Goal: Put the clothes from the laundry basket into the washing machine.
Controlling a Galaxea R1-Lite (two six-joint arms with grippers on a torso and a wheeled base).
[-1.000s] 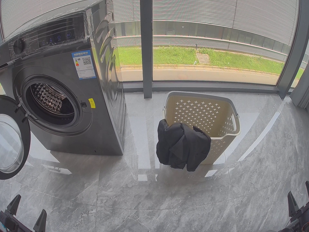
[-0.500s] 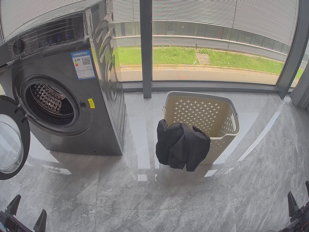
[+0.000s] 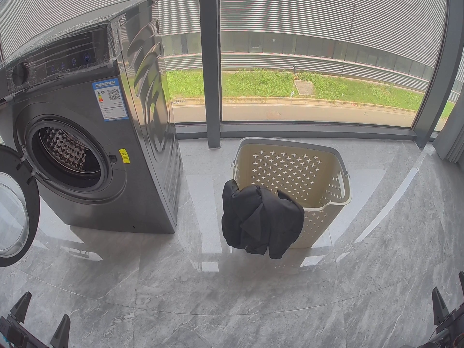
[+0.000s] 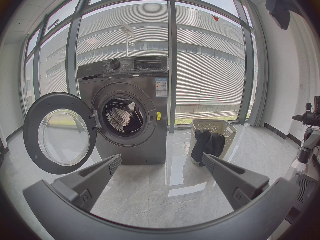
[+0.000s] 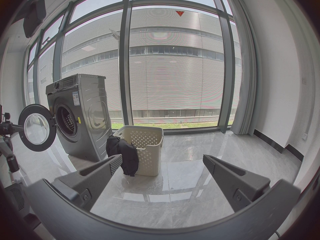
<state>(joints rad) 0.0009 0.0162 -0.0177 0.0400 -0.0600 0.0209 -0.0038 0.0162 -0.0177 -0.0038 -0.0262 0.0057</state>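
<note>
A black garment [image 3: 261,221] hangs over the near rim of the beige laundry basket [image 3: 290,170], which stands on the floor to the right of the grey washing machine [image 3: 96,122]. The machine's round door [image 3: 17,209] is swung out to the left, and the drum [image 3: 65,153] shows behind it. My left gripper [image 3: 43,310] is low at the near left, open and holding nothing. My right gripper [image 3: 448,286] is low at the near right, open as well. Both are far from the basket. The left wrist view looks past the left gripper [image 4: 160,157] at the washing machine [image 4: 133,117] and the garment [image 4: 206,145]. Beyond the right gripper [image 5: 162,157] stands the basket [image 5: 146,140].
Glossy grey tile floor [image 3: 241,296] stretches between me and the basket. A window wall with a dark pillar [image 3: 210,59] stands right behind the machine and basket. A curtain [image 3: 452,136] hangs at the far right.
The whole head picture has shifted to the left, so the camera has moved. The garment, basket and machine keep their places; both grippers have moved along with the camera.
</note>
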